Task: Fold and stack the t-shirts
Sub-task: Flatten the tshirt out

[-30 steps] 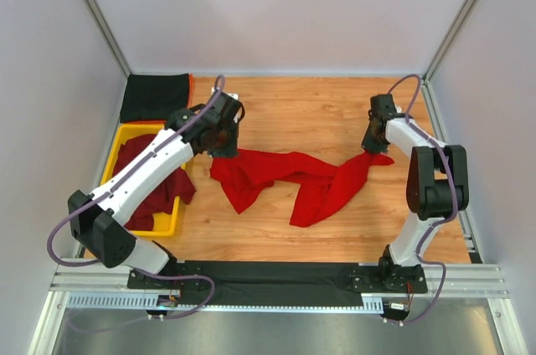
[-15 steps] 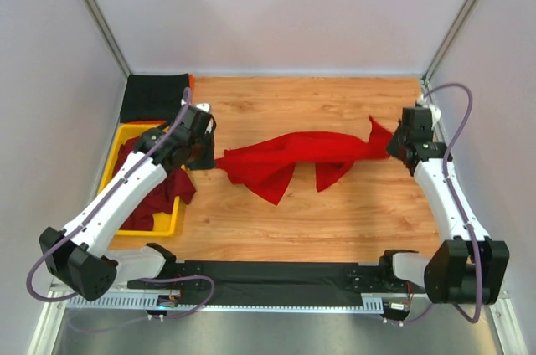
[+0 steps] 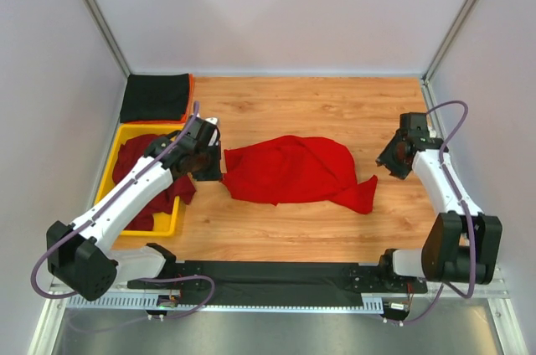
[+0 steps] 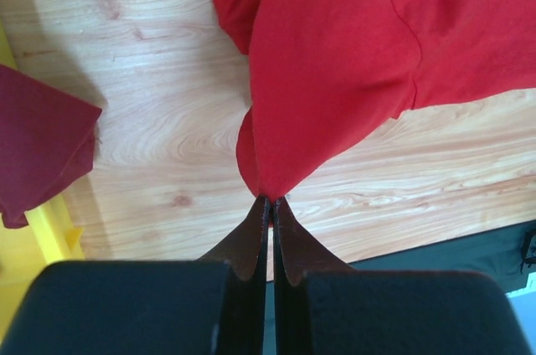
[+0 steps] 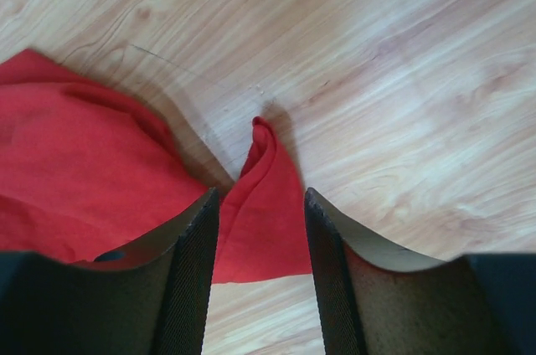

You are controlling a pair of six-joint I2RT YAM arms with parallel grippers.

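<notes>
Left gripper [image 4: 270,204] is pinching red t-shirt [image 3: 289,169] at mid-frame, probably anchoring it for spreading; right gripper [image 5: 258,204] is hovering, jaws spread.

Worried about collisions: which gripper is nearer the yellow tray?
Left. Left gripper, pinching the red t-shirt, sits beside the yellow tray; right gripper is across the table.
</notes>
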